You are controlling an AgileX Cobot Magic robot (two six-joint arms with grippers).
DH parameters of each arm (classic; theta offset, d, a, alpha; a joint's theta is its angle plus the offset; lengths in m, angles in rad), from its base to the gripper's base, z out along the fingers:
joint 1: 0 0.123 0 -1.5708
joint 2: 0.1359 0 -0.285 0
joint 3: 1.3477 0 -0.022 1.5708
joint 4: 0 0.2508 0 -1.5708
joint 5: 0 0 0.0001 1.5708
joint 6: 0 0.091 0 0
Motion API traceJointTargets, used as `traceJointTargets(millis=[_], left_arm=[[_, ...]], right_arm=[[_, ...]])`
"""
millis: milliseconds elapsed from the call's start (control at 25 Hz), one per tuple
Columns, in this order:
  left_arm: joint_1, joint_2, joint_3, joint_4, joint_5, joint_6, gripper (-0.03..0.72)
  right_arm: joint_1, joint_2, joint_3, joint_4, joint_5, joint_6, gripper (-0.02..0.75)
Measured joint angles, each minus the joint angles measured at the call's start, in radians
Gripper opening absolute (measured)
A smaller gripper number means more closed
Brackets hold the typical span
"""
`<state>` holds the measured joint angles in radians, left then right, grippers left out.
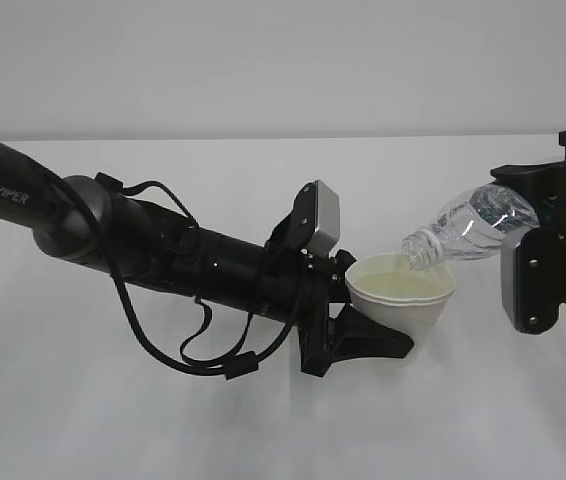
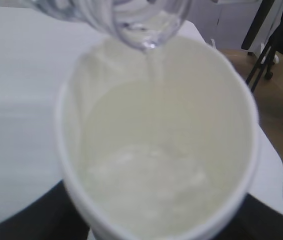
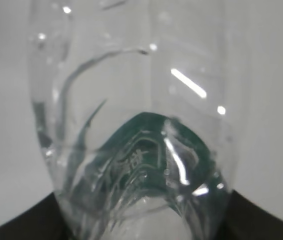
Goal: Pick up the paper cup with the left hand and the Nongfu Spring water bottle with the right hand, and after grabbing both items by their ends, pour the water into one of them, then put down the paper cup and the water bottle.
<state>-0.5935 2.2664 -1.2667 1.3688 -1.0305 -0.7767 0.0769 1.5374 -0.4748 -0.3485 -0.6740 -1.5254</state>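
Both end effectors are clamped: left end effector (image 1: pixel 363 335) on the paper cup (image 1: pixel 400 300), right end effector (image 1: pixel 548 245) on the Nongfu Spring water bottle (image 1: pixel 468 228) tilting from two o'clock. Keep its neck over the rim while the water (image 2: pixel 146 185) runs.

The cup (image 1: pixel 403 300) is matt white paper with a smooth rolled rim and a cream, faintly sheened inside. The bottle (image 1: pixel 473 225) is clear, glossy plastic, ribbed and creased, throwing bright highlights; a dark green label (image 3: pixel 154 145) shows through its wall. The water (image 2: pixel 146 180) in the cup looks pale yellowish and cloudy. The left arm (image 1: pixel 163 250) is matt black, with smooth black cables and a grey box (image 1: pixel 321 222) of satin finish. The table (image 1: pixel 263 430) is plain, matt white.
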Motion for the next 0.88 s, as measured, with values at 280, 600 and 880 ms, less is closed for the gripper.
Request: traceJointTargets(millis=[280,600,880], left_arm=[[0.0,0.0,0.0,0.0,0.0,0.0,0.426],[0.0,0.0,0.0,0.0,0.0,0.0,0.426],[0.0,0.0,0.0,0.0,0.0,0.0,0.426]], right_arm=[[0.0,0.0,0.0,0.0,0.0,0.055,0.376],[0.0,0.0,0.0,0.0,0.0,0.148,0.376],[0.0,0.0,0.0,0.0,0.0,0.272,0.376]])
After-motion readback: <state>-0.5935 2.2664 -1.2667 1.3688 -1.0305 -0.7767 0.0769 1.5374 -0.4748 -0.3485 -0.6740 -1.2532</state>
